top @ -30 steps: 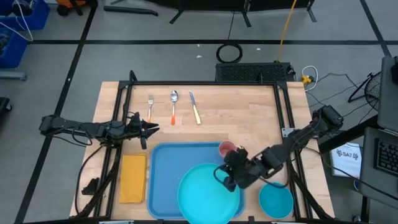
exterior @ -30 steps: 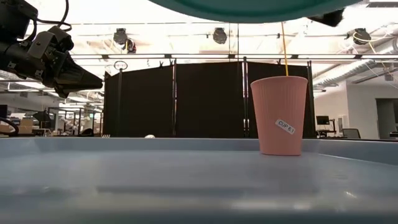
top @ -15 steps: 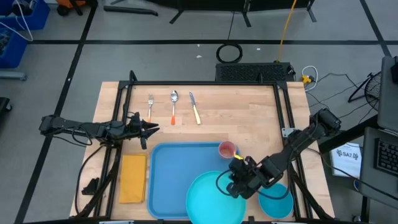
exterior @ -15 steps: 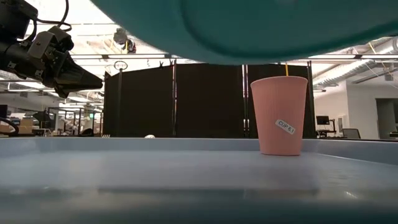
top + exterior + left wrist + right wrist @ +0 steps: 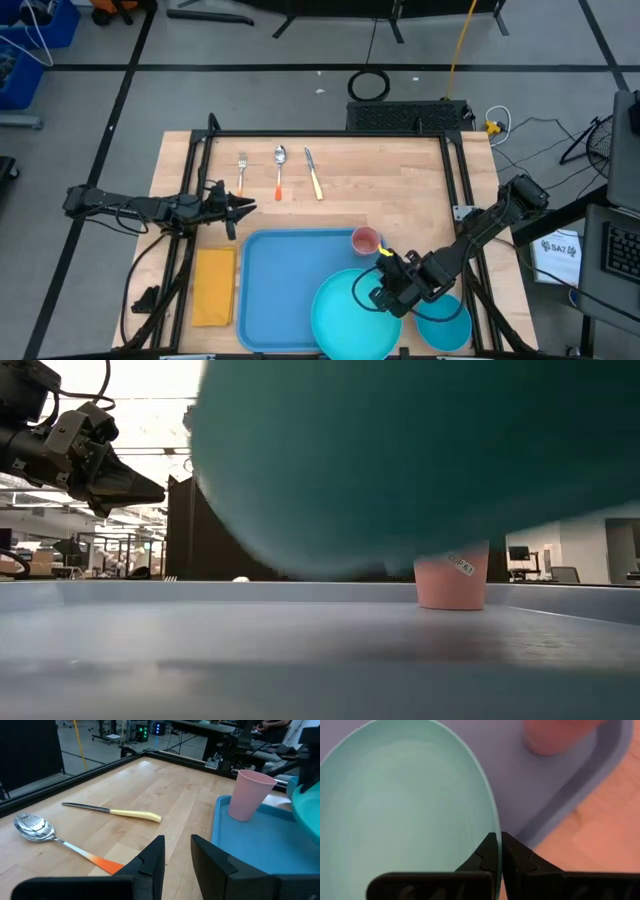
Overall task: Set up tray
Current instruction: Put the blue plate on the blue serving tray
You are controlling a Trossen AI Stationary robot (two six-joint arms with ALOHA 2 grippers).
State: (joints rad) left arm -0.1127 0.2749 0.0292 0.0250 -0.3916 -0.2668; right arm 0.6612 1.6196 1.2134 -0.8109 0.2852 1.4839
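While the right end effector [image 5: 383, 285] pinches the teal plate's [image 5: 352, 315] rim, the tray [image 5: 265, 290] lies beneath it.

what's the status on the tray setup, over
Right tool shut on teal plate, held over tray. Left tool open, waiting beside the spoon. Pink cup stands at tray's far right corner.

The right tool [image 5: 499, 851] pinches the teal plate's [image 5: 405, 805] rim over the tray [image 5: 555, 780]; a blurred pink object, probably a cup [image 5: 555, 735], stands beyond.
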